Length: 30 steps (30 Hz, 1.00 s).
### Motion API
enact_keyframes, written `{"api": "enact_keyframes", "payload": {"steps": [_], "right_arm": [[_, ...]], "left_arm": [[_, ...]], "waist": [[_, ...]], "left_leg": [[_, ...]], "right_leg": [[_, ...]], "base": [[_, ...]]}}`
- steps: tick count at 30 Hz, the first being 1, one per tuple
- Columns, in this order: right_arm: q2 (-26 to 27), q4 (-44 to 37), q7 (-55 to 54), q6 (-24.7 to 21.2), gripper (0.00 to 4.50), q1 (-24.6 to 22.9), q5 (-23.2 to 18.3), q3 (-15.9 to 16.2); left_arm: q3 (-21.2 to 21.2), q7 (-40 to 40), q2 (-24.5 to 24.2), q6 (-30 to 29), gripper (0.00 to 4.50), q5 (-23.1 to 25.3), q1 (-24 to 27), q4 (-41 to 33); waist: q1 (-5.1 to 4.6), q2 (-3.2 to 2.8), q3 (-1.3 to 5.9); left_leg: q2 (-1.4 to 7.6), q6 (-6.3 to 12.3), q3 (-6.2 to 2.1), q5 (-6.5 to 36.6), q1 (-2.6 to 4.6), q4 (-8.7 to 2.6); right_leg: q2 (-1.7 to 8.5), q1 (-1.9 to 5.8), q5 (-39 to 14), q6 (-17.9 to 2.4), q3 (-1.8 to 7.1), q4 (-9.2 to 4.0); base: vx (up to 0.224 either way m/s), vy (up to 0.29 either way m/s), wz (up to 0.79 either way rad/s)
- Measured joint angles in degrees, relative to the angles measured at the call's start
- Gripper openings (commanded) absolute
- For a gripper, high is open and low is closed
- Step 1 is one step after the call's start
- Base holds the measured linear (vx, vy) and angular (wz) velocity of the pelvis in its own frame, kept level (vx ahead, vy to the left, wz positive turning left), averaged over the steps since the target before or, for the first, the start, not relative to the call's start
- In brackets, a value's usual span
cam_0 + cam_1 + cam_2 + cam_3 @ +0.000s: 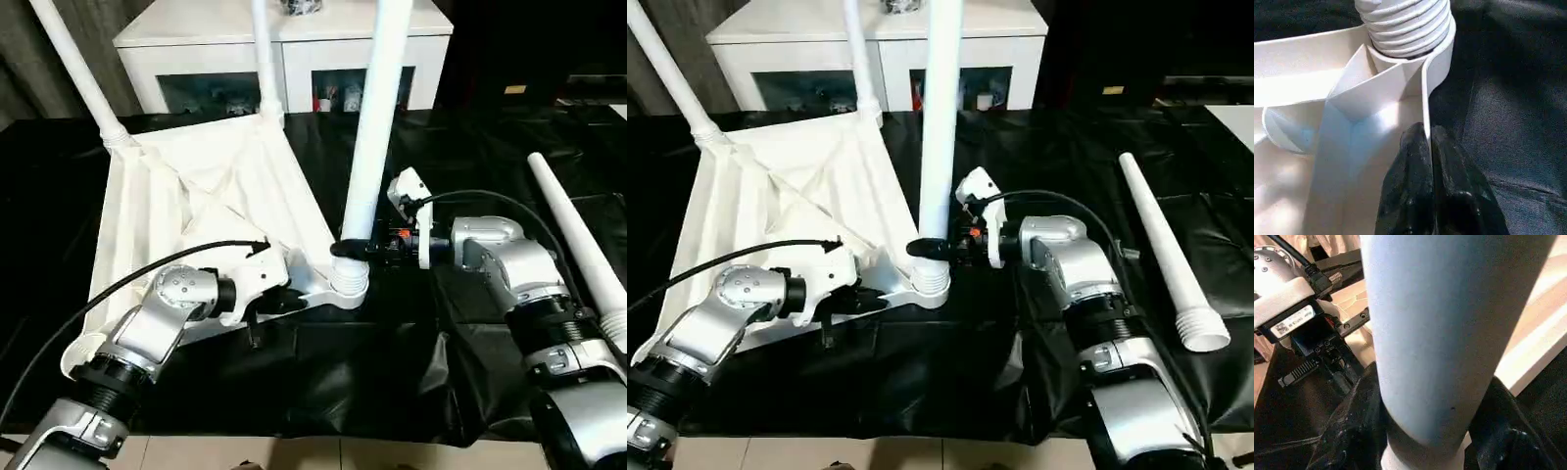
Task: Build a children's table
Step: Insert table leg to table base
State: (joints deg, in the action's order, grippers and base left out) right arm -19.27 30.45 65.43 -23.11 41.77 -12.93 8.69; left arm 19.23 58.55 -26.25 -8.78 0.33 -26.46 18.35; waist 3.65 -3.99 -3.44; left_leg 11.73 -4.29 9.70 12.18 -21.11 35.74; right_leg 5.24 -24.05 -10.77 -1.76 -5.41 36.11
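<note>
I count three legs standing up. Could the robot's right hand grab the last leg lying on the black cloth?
Probably not yet: the right hand is shut on the standing leg. The spare leg lies uncovered beside that arm.

White ribbed tabletop (196, 206) and white legs (377, 108) on a black cloth (392, 382).

Both eye views are looking forward and down from the head, sharing the tabletop (206, 196). Each wrist view is looking along its hand, very close: left hand (1426, 161) at the socket, right hand (1425, 431) at the leg (1444, 323).
</note>
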Motion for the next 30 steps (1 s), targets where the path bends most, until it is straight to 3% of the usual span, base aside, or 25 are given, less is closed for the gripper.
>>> {"api": "enact_keyframes", "payload": {"steps": [9,21,30], "right_arm": [[1.43,2.04,-2.51,0.76,1.84,-0.74,-0.98,-1.59],[1.69,-6.41,-6.62,1.21,1.84,-7.77,-2.31,-3.75],[-1.64,-15.75,-6.69,1.35,1.84,-11.06,0.74,1.13]], "left_arm": [[0.00,-0.15,-0.09,0.00,0.00,0.59,0.00,0.11],[0.07,-0.06,0.19,0.09,0.00,0.60,0.01,0.45],[0.84,0.67,0.47,0.26,0.00,0.62,-0.04,1.22]], "waist": [[-0.14,-0.01,0.01],[-0.12,-0.36,0.21],[-0.10,-1.06,0.59]], "left_leg": [[0.02,-0.04,-0.01,-0.01,0.06,0.08],[0.02,-0.04,-0.04,-0.01,0.07,0.08],[0.02,-0.33,-0.06,0.16,0.16,0.08]], "right_leg": [[0.00,0.10,0.02,-0.01,0.01,0.07],[0.00,0.15,0.02,0.00,-0.02,0.03],[0.00,0.47,0.02,0.02,-0.03,0.02]], "base": [[0.000,0.000,0.00],[0.000,0.000,0.00],[0.000,0.000,0.00]]}}
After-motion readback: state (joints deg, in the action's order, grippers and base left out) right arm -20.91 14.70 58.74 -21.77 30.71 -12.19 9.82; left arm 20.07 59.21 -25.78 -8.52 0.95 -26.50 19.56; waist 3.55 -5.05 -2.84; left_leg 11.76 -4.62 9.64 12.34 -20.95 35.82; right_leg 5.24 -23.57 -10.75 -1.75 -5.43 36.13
